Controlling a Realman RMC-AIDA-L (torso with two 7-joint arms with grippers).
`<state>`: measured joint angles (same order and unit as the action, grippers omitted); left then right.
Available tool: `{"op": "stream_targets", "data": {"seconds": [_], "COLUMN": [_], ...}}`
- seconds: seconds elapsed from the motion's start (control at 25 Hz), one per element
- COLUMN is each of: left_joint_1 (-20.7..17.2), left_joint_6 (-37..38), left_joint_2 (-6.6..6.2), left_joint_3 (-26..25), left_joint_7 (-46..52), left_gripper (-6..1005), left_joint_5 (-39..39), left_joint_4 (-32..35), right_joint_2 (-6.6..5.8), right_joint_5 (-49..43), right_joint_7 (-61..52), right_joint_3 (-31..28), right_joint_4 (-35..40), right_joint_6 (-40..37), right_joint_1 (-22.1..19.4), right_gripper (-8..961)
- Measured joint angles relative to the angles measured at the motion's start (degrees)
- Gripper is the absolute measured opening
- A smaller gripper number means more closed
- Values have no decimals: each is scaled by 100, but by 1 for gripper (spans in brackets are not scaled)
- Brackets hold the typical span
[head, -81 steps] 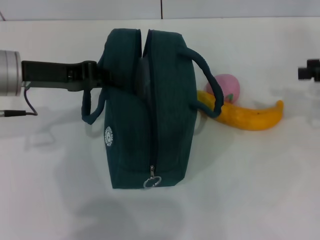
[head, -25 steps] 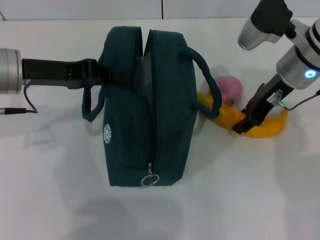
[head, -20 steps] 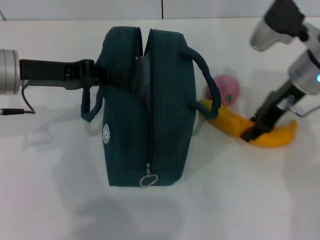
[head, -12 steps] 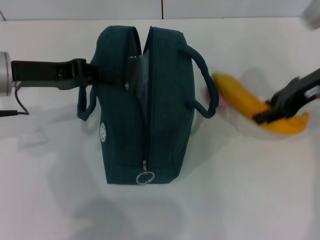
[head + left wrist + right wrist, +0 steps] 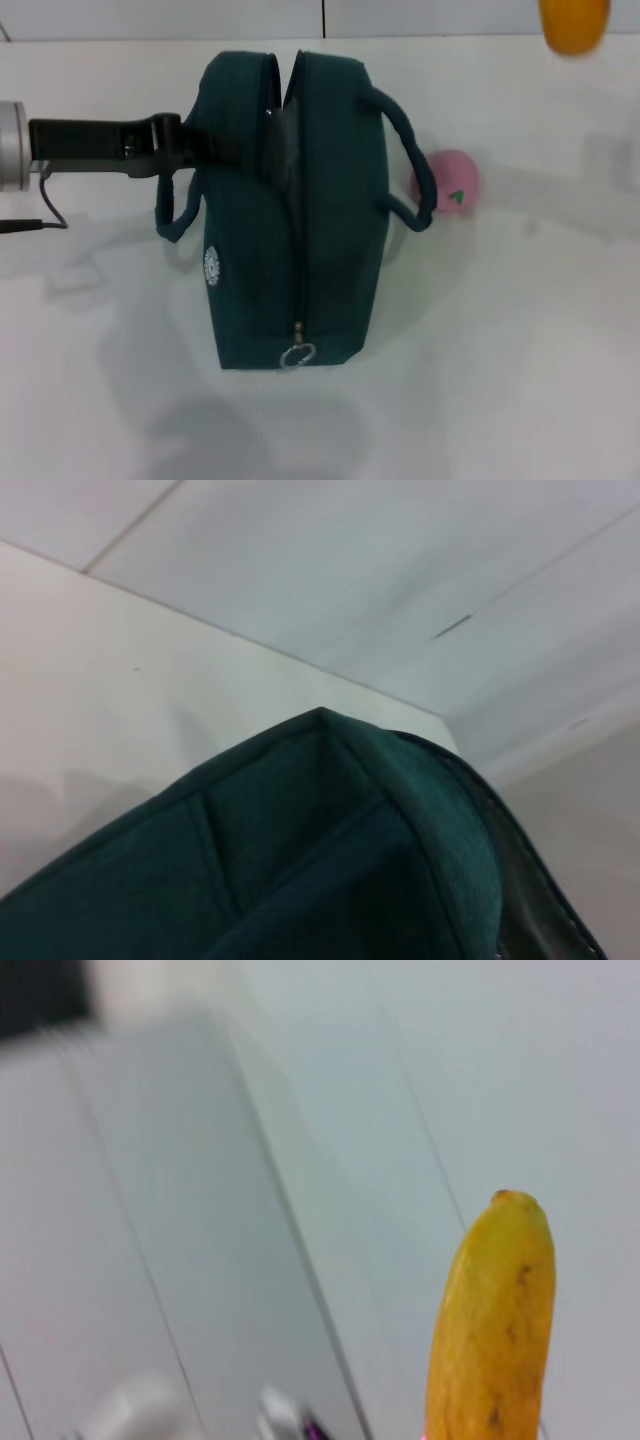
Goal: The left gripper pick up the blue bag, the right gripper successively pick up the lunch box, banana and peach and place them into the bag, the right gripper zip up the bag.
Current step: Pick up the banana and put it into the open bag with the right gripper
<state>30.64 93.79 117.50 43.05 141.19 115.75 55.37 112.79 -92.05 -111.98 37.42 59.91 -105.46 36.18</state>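
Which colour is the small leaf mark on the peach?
Green, on the pink peach beside the blue bag; the head view shows it best.

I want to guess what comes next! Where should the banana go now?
Probably across and down into the bag's open gap. The banana is lifted high, away to the bag's right. The left hand holds the bag's side, and the zipper is only shut near the ring.
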Motion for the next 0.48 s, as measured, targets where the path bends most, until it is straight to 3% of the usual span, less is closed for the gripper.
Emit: {"op": "stream_targets", "data": {"seconds": [0.24,0.32,0.48], "left_joint_1": [14,22,33], "left_joint_6": [87,94,96], "left_joint_2": [34,49,86], "left_joint_3": [44,46,46], "left_joint_7": [3,-1,-23], "left_gripper": [31,31,31], "left_joint_5": [-216,-222,-225], "left_joint_4": [18,21,5], "right_joint_2": [231,262,291], "right_joint_5": [781,786,797], "right_joint_7": [1382,1874,2391], "right_joint_3": [175,269,526], "right_joint_4": [-1963,-2774,-3615], "right_joint_6": [229,319,523], "right_joint_1": [500,798,1089], "right_gripper": [422,422,421]}}
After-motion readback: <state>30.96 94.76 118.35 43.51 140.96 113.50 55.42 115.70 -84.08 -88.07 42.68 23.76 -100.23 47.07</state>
